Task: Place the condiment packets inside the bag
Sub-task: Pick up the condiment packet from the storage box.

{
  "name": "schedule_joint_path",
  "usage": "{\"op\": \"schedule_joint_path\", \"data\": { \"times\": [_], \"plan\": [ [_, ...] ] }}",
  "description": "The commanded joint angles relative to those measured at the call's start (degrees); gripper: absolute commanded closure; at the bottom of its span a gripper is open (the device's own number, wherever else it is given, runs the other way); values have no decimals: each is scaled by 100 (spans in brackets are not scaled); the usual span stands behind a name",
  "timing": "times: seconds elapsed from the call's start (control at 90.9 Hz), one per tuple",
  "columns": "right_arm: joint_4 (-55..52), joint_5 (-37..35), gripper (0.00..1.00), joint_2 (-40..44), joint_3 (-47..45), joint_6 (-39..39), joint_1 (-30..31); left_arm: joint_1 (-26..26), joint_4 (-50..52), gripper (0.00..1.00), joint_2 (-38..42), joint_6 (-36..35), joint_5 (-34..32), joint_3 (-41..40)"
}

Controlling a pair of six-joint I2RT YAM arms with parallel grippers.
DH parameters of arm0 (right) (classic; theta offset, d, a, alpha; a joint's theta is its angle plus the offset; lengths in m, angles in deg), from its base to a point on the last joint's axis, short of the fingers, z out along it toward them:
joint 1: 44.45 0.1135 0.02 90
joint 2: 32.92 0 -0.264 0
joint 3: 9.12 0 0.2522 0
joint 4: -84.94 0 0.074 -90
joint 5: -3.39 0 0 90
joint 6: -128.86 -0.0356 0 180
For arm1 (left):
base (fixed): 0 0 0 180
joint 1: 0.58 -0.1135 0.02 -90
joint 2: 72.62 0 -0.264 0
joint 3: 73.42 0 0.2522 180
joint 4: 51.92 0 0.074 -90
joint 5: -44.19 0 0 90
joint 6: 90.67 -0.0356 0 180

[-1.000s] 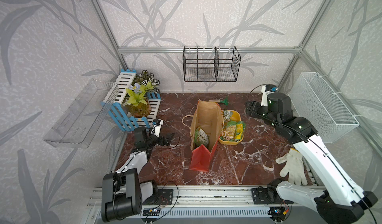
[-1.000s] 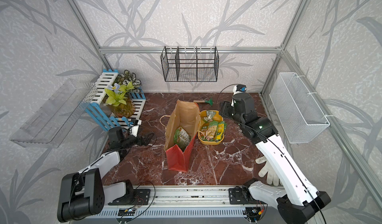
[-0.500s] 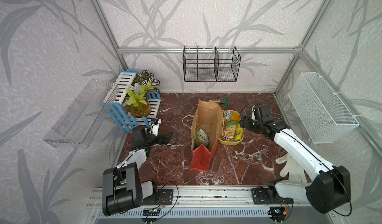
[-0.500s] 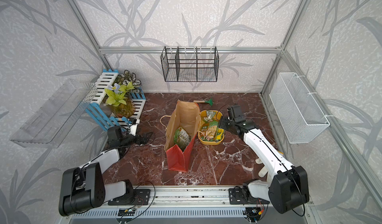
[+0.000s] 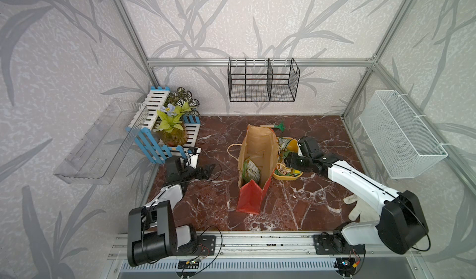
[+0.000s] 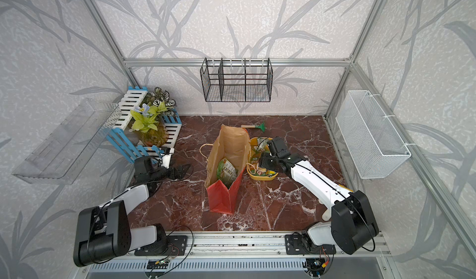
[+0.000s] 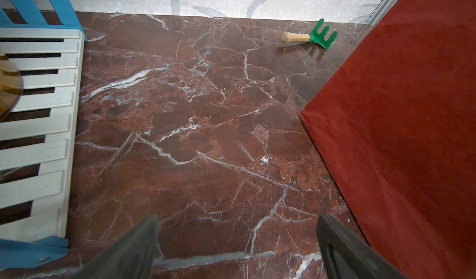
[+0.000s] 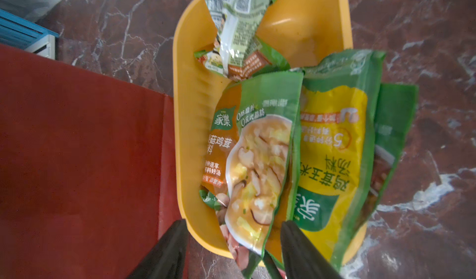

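The red bag (image 5: 251,200) (image 6: 221,198) stands open mid-table, showing its brown inside, with one green packet (image 5: 251,171) (image 6: 226,171) in it. Right of it, several condiment packets lie in a yellow tub (image 5: 286,176) (image 8: 190,136): an orange one (image 8: 255,161), a yellow one (image 8: 332,156) and a crumpled green one (image 8: 239,33). My right gripper (image 5: 286,161) (image 8: 234,236) is open at the tub's near end, its jaws either side of the orange packet's end and the tub rim. My left gripper (image 5: 210,171) (image 7: 238,228) is open and empty over bare marble, left of the bag (image 7: 399,136).
A blue and white fence planter (image 5: 167,136) (image 7: 38,110) fills the back left corner. A small green rake (image 5: 277,127) (image 7: 309,37) lies behind the bag. A white glove (image 5: 356,205) lies under the right arm. Wire baskets (image 5: 262,84) (image 5: 399,136) and a clear shelf (image 5: 98,141) hang on the walls.
The right arm has come down from high at the back right, and its gripper now sits at the tub's near end. The left arm has barely moved.
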Motion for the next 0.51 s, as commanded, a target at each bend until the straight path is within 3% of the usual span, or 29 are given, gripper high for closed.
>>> {"op": "schedule_joint_path", "data": {
  "times": [0.0, 0.495],
  "plan": [
    [245, 150, 38, 3, -160, -255, -7, -28, -22, 0, 33, 68, 163, 86],
    [711, 563, 43, -211, -479, -659, -7, -23, -3, 0, 79, 17, 298, 51]
  ]
}}
